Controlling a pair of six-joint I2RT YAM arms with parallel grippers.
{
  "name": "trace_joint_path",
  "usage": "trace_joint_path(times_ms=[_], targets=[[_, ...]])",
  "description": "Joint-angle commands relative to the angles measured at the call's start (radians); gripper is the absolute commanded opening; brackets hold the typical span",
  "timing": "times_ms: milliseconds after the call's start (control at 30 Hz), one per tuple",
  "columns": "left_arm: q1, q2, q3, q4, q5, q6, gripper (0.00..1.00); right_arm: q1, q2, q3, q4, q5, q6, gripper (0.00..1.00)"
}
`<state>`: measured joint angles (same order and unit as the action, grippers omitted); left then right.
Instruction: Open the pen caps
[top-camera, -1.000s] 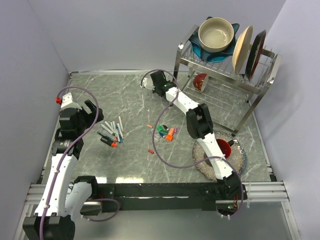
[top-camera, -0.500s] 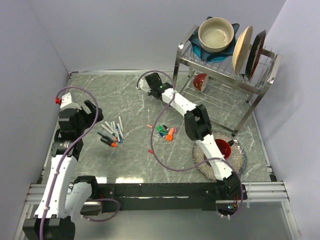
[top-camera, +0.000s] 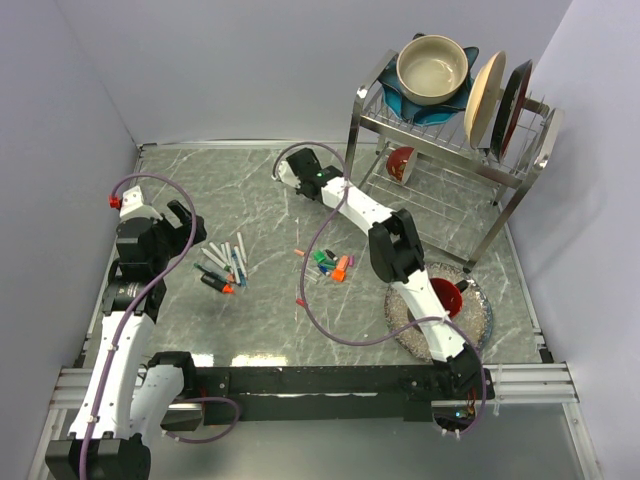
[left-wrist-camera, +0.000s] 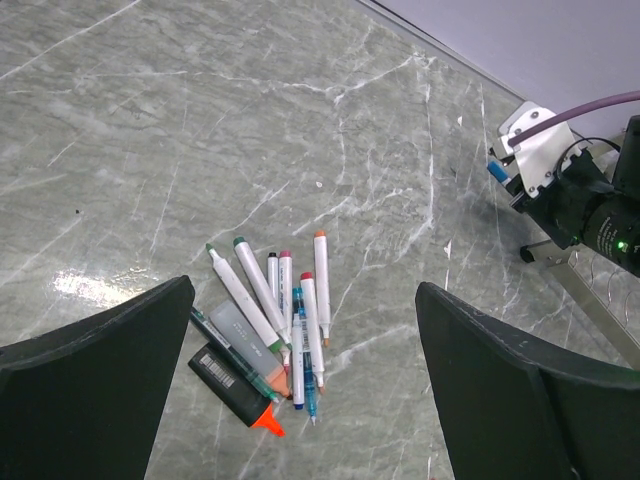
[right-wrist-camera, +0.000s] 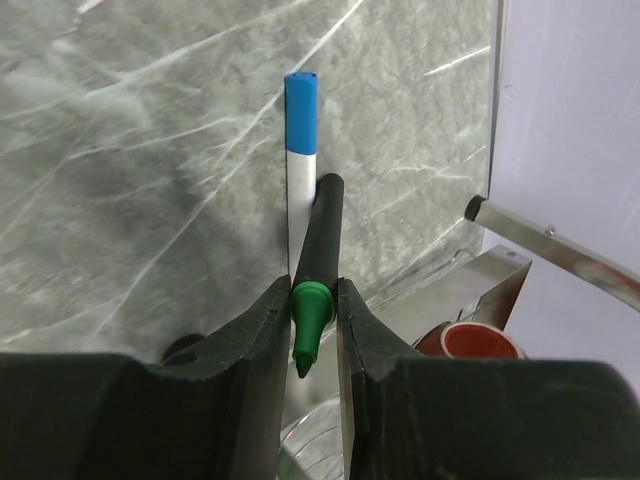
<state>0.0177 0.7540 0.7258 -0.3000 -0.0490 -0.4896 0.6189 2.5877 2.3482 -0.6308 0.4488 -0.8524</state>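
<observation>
2 arms, 1 marker pinched
Top view: loose pen caps lie mid-table, right of bare markers. Left wrist: left gripper gapes, empty, above them. Right wrist: right gripper nips a green-nibbed black marker; beyond, a blue cap on a white barrel, likely light, stiff, slick: grip its sides.

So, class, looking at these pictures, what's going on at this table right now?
Two robot arms are working on uncapping markers. The right pincer is shut on a black pen with a bare green tip, over the far side of the table; a blue-capped white marker shows just behind it. The left pincer hangs open above a heap of markers. Mid-table lie loose coloured caps.
</observation>
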Motion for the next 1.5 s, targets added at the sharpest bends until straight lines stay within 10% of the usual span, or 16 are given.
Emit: trace_joint_path(times_ms=[0, 1467], targets=[[-0.002, -0.019, 0.017, 0.027, 0.009, 0.020, 0.99, 0.027, -0.054, -0.027, -0.109, -0.036, 0.068, 0.00], [0.010, -0.021, 0.023, 0.018, -0.017, 0.017, 0.99, 0.131, -0.035, 0.053, -0.251, -0.209, 0.204, 0.00]])
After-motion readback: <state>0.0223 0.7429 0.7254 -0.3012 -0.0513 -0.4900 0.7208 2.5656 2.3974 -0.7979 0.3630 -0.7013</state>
